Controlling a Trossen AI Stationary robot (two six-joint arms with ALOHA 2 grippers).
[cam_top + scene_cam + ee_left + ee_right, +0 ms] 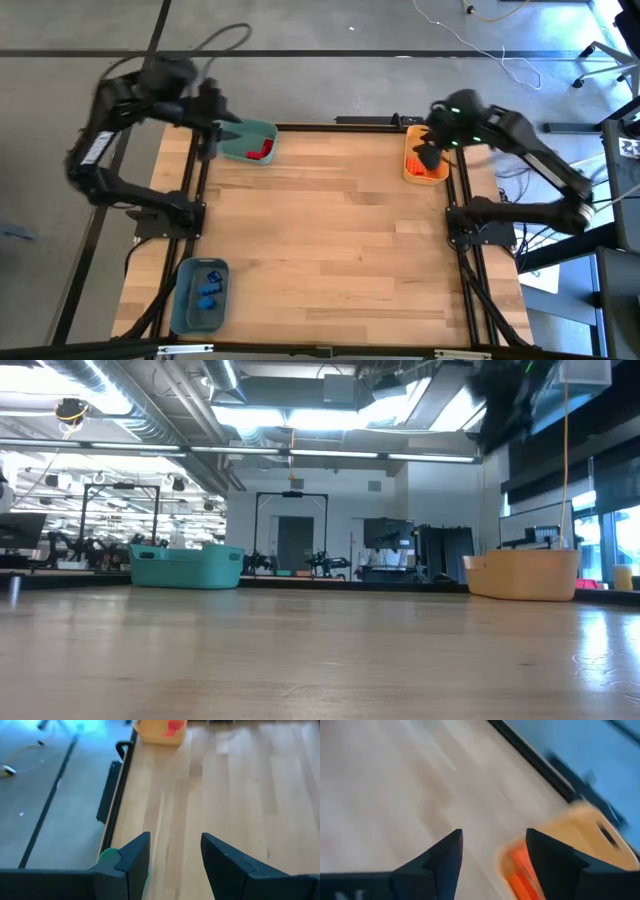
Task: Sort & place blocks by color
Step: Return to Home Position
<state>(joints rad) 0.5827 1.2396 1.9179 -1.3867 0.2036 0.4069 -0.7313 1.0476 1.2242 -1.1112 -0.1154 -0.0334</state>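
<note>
Red blocks [262, 150] lie in the teal bin [248, 142] at the far left. Orange blocks [425, 165] lie in the yellow-orange bin [424, 172] at the far right, and blue blocks [208, 290] in the grey-blue bin [198, 296] at the near left. My left gripper [214, 134] hangs at the teal bin's left end, raised; its fingers stand open [175, 865] with nothing between them. My right gripper [430, 152] hangs above the yellow-orange bin [580, 835], open [494, 860] and empty, the orange blocks [520, 877] below it.
The bare wooden tabletop [330, 230] spreads between the three bins. In the low view the teal bin [186, 567] and the yellow-orange bin [522, 575] stand on the far edge, with my right arm [505, 400] high above the latter. Black frame rails [196, 200] run along both sides.
</note>
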